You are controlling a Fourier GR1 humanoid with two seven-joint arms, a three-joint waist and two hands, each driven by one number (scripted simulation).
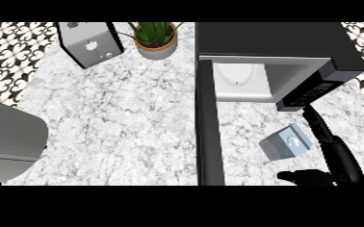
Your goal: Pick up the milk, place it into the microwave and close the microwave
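right hand [341, 161] beside one milk carton [286, 143], one open microwave [270, 41].

Microwave cavity [241, 79] open ahead; door [207, 125] walls off milk [286, 143] leftward

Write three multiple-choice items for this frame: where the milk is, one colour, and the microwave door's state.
1. Where is the milk?
A. inside the microwave
B. on the counter in front of the microwave
C. beside the plant

2. What colour is the right hand?
A. black
B. white
C. red

3. The microwave door is:
A. shut
B. open
C. missing

Answers:
1 B, the milk lies on the counter, outside the cavity.
2 A, the right hand's dark fingers show beside the milk.
3 B, the door stands out from the front and the cavity shows.
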